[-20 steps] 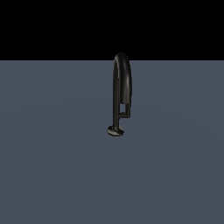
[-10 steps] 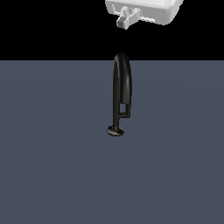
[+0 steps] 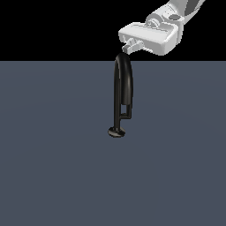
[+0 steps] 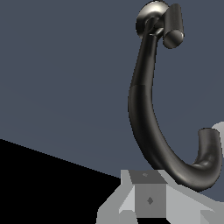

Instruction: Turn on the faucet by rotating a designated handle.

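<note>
Hovering near the top of the exterior frame, right of centre, just over the crown of the faucet — gripper aimed down and toward the exterior view's left, white arm trailing off into the upper right corner. Touching nothing, by the look of it; close above the arch, seemingly just clear of it. Cannot tell the spread of the fingers: only a short grey stub poking out under the palm in the exterior view, and only pale blocks of the hand in the wrist view, neither giving a readable gap.

Standing upright at frame centre on the grey-blue floor: tall narrow inverted-U spout, thin stem, small round base. Jutting from the lower stem toward the exterior view's right, the handle — short, bent, well below the gripper. Showing in the wrist view as a stubby cylinder right beside the round base, the long spout curving from there back toward the camera.

Judged an approach from above, likely chosen to keep the whole faucet under the wrist camera before committing. Task barely begun, lever apparently unturned. Next move probably calls for dropping down alongside the spout on the handle's side and setting a finger against the lever to sweep it round the stem. Risks: clipping the arch on the way down, or sliding off so thin and glossy a lever.
</note>
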You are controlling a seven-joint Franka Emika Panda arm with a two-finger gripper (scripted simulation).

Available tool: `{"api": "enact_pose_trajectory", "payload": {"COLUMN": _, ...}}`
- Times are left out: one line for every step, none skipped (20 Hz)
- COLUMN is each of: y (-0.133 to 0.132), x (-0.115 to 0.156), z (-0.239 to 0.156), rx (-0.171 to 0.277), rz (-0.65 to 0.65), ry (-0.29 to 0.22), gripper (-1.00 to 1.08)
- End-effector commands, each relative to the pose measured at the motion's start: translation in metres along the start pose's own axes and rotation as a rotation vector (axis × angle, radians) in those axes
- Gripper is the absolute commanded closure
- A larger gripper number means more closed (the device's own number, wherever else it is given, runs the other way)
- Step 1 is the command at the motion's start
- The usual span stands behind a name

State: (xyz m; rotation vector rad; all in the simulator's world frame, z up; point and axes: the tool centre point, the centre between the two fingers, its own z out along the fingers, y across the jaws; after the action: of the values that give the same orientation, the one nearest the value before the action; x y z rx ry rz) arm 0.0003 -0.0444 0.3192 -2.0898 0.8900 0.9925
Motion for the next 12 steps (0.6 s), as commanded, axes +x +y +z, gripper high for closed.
{"api": "enact_pose_trajectory", "payload": {"y": -0.001, "x": 0.019, "z": 0.002, "rx": 0.046, "rz": 0.044, "ry": -0.050, "gripper": 1.08}}
{"api": "enact_pose_trajectory", "payload": {"y": -0.001, "x": 0.027, "z": 0.003, "rx": 0.064, "rz": 0.063, "ry": -0.071, "gripper": 1.08}}
{"api": "enact_pose_trajectory", "payload": {"y": 0.000, "x": 0.036, "z": 0.004, "rx": 0.083, "rz": 0.081, "ry": -0.091, "gripper": 1.08}}
{"api": "enact_pose_trajectory", "payload": {"y": 0.000, "x": 0.044, "z": 0.005, "rx": 0.103, "rz": 0.101, "ry": -0.113, "gripper": 1.08}}
{"api": "enact_pose_trajectory", "payload": {"y": 0.000, "x": 0.052, "z": 0.007, "rx": 0.123, "rz": 0.120, "ry": -0.134, "gripper": 1.08}}
{"api": "enact_pose_trajectory", "payload": {"y": 0.001, "x": 0.061, "z": 0.009, "rx": 0.144, "rz": 0.140, "ry": -0.157, "gripper": 1.08}}
{"api": "enact_pose_trajectory", "payload": {"y": 0.001, "x": 0.069, "z": 0.011, "rx": 0.164, "rz": 0.161, "ry": -0.179, "gripper": 1.08}}
{"api": "enact_pose_trajectory", "payload": {"y": 0.002, "x": 0.078, "z": 0.013, "rx": 0.185, "rz": 0.181, "ry": -0.202, "gripper": 1.08}}
{"api": "enact_pose_trajectory", "payload": {"y": 0.003, "x": 0.086, "z": 0.016, "rx": 0.206, "rz": 0.202, "ry": -0.224, "gripper": 1.08}}
{"api": "enact_pose_trajectory", "payload": {"y": 0.004, "x": 0.094, "z": 0.019, "rx": 0.226, "rz": 0.222, "ry": -0.246, "gripper": 1.08}}
{"api": "enact_pose_trajectory", "payload": {"y": 0.005, "x": 0.102, "z": 0.022, "rx": 0.245, "rz": 0.241, "ry": -0.267, "gripper": 1.08}}
{"api": "enact_pose_trajectory", "payload": {"y": 0.006, "x": 0.109, "z": 0.025, "rx": 0.264, "rz": 0.260, "ry": -0.287, "gripper": 1.08}}
